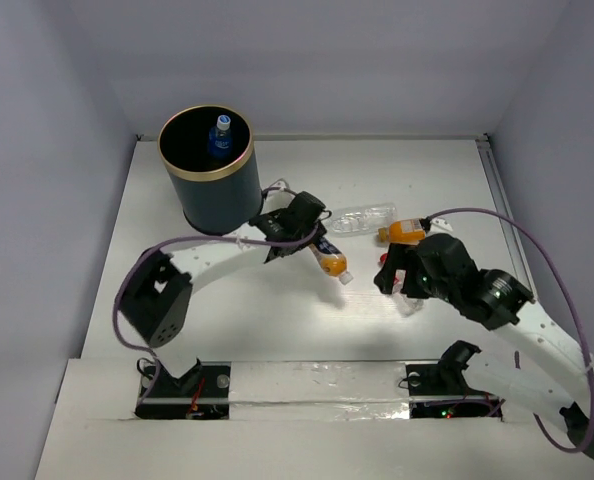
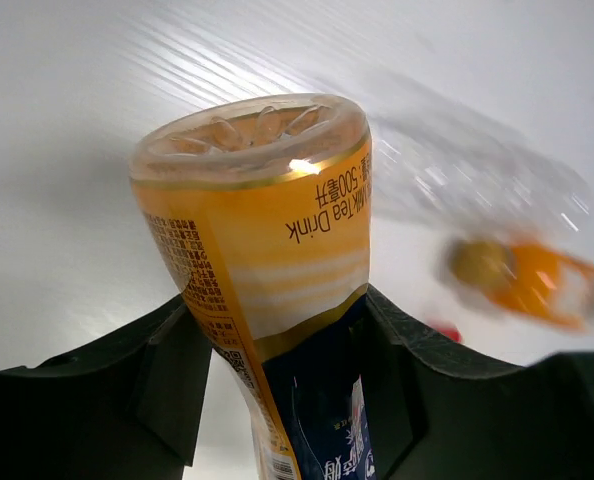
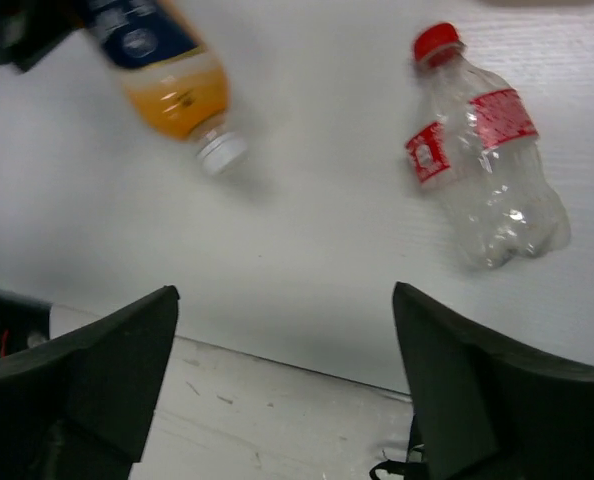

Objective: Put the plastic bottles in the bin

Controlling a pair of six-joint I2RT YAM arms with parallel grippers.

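The dark bin (image 1: 212, 190) with a gold rim stands at the back left, with a blue-capped bottle (image 1: 220, 137) inside. My left gripper (image 1: 315, 243) is shut on an orange-filled bottle (image 1: 331, 260), held just right of the bin; in the left wrist view this bottle (image 2: 267, 250) sits base-up between the fingers (image 2: 287, 370). My right gripper (image 1: 401, 283) is open and empty; in the right wrist view (image 3: 287, 320) it hovers near a clear red-label bottle (image 3: 482, 150), and the held orange bottle (image 3: 167, 75) shows there too. A clear bottle (image 1: 363, 218) and another orange bottle (image 1: 403, 232) lie behind it.
White walls close in the table on three sides. A raised white ledge (image 1: 307, 378) runs along the near edge by the arm bases. The clear bottle (image 2: 477, 170) and the orange bottle (image 2: 532, 280) show blurred in the left wrist view.
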